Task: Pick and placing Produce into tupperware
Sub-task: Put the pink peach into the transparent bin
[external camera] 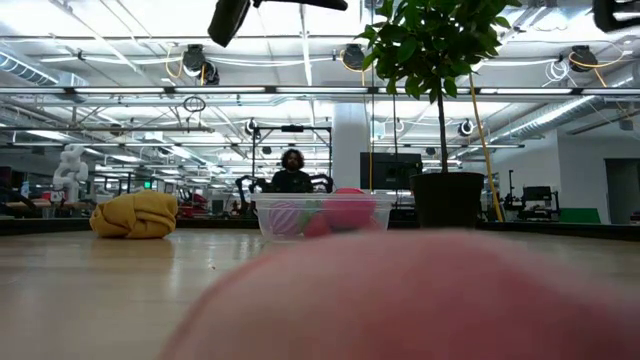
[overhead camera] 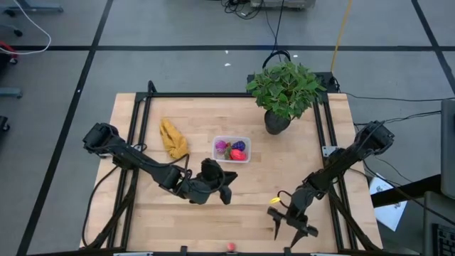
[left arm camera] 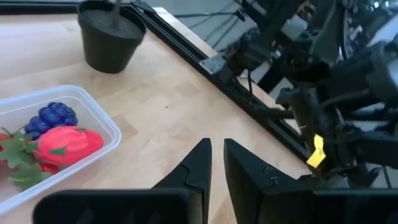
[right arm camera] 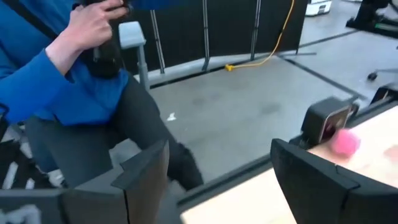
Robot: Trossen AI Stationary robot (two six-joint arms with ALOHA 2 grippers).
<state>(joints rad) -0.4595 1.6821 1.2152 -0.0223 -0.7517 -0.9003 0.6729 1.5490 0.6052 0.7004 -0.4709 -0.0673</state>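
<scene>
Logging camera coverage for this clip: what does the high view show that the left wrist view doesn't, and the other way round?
Only the high view: the yellow banana bunch, the plant's leaves, and a pink piece at the table's near edge.

Only the left wrist view: the left claw close up, its fingers nearly together and holding nothing.

Both: the tupperware with produce in it, the plant's dark pot, and the wooden table.
</scene>
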